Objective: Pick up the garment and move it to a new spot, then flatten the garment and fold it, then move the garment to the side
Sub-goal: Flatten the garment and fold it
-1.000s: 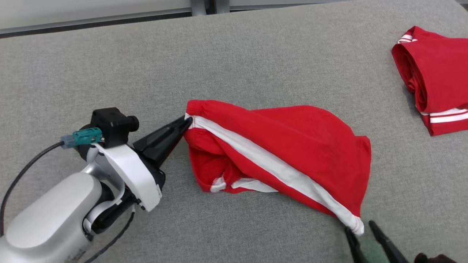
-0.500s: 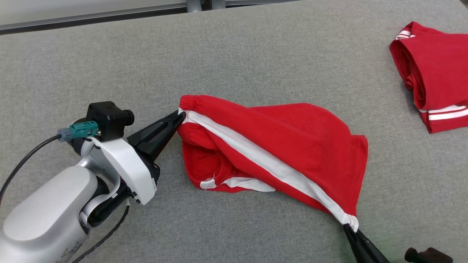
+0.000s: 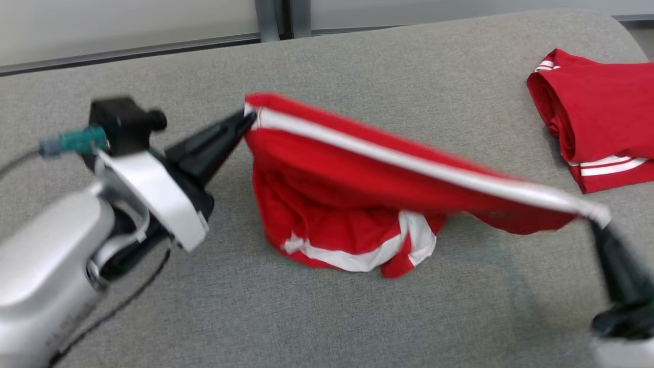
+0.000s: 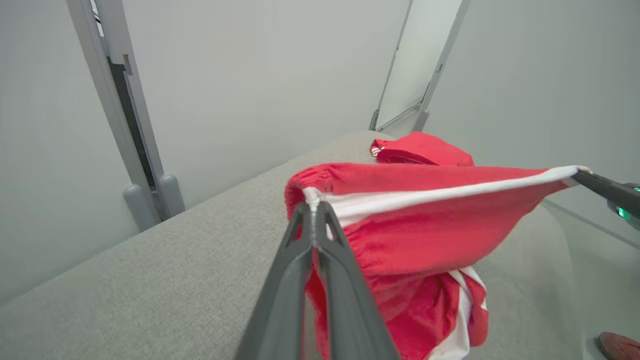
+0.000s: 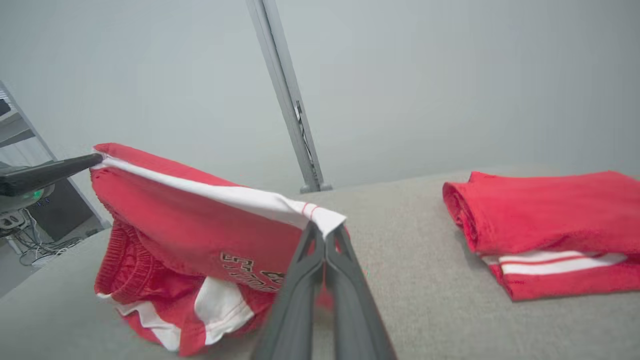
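Item: red garment (image 3: 357, 184) with white stripe; we judge it light, limp and not slippery. We hold it above the desk (image 3: 357, 317) with the stripe taut and the lower folds sagging onto it. Our left hand (image 3: 249, 118) pinches the waistband end, our right hand (image 3: 597, 225) the hem corner. We judge these seams the best places to hold it.

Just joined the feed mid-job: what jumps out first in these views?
The red shorts hang stretched mid-table, their white-striped edge pulled taut between the left gripper, shut on one corner, and the right gripper, shut on the other at the lower right. The lower folds sag to the grey table. A second red garment lies folded at the table's far right.
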### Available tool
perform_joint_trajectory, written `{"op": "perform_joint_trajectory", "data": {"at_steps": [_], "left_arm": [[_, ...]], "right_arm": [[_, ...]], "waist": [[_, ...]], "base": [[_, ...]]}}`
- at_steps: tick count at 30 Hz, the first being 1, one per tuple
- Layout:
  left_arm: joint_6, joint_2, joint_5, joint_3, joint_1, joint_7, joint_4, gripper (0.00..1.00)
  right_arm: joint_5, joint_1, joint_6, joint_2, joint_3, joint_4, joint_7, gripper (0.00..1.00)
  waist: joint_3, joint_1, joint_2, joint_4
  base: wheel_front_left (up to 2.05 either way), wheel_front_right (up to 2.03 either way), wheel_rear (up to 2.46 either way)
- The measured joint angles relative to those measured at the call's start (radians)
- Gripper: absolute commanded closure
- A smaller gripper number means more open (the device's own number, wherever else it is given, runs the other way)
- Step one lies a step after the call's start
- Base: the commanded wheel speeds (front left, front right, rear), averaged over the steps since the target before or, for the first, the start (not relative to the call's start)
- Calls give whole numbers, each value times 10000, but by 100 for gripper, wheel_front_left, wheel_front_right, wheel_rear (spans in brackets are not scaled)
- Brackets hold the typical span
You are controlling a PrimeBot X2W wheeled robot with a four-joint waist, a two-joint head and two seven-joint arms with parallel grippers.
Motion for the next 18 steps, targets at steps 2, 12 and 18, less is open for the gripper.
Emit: {"op": "perform_joint_trajectory", "data": {"at_steps": [2, 12, 18], "left_arm": [[-27, 107, -161, -15, -952, 376, -382, 100], [-31, -1187, 395, -543, -6032, 299, 932, 100], [-33, -2435, 1323, -828, -8263, -1875, 2717, 100]], "right_arm": [[420, -997, 0, -729, -631, -240, 0, 100], [1572, -7377, 0, -2314, -823, 1647, 0, 100], [1427, -10227, 0, -2470, -1032, 2560, 0, 100]], "waist": [[-22, 0, -1, -54], [955, 0, 0, -318], [1774, 0, -1, -432]], "base": [[0, 0, 0], [0, 0, 0], [0, 0, 0]]}}
